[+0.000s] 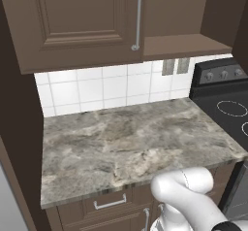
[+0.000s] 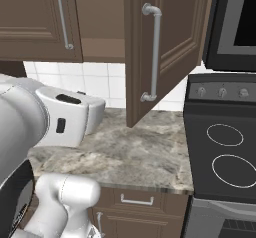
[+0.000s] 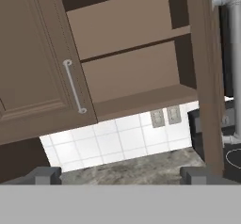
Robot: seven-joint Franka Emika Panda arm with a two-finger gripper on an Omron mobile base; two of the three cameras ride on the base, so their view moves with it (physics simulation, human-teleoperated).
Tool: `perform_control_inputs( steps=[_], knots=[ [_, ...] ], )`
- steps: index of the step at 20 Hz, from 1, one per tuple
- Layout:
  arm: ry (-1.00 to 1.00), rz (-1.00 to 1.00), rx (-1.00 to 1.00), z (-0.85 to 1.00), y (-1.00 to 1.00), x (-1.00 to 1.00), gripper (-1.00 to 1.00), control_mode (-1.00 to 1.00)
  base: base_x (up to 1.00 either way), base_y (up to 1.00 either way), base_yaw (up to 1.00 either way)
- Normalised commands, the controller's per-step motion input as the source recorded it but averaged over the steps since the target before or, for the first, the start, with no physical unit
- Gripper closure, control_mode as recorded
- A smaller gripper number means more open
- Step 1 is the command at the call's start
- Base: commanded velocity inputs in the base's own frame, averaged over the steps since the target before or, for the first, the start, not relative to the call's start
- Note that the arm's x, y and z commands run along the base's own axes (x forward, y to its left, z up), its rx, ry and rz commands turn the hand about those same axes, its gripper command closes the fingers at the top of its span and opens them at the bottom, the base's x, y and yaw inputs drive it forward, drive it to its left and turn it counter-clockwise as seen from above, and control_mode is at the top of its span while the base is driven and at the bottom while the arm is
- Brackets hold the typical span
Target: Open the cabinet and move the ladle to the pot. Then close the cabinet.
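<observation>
The dark brown upper cabinet (image 3: pixel 127 30) has its right door (image 2: pixel 165 42) swung open toward me; the door's silver bar handle (image 2: pixel 154 52) faces out. Its left door (image 1: pixel 77 16) is shut. In the hand view the opened half shows bare wooden shelves (image 3: pixel 141 100), with the right door (image 3: pixel 207 77) seen edge-on at the right. My gripper (image 3: pixel 121 175) is open, its fingertips (image 3: pixel 44 173) far apart with nothing between them, and it looks up at the cabinet from below and in front. The ladle and the pot are out of view.
A grey marble counter (image 1: pixel 131 138) runs under the cabinet, with white tiles and two wall outlets (image 1: pixel 175 66) behind it. A black stove (image 2: pixel 225 142) with round burners stands to the right. Lower drawers (image 1: pixel 110 203) sit below the counter edge.
</observation>
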Motion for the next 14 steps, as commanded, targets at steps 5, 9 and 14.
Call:
perform_control_inputs(
  steps=[5, 9, 14],
  knots=[
    [0.00, 0.08, 0.03, -0.05, -0.54, -0.03, -1.00, -1.00, 0.00, 0.00, 0.00],
    [0.00, 0.10, 0.05, -0.01, -0.48, -0.02, -1.00, -1.00, 0.00, 0.00, 0.00],
    [0.00, 0.10, 0.04, -0.01, -0.27, 0.02, -1.00, -1.00, 0.00, 0.00, 0.00]
  ],
)
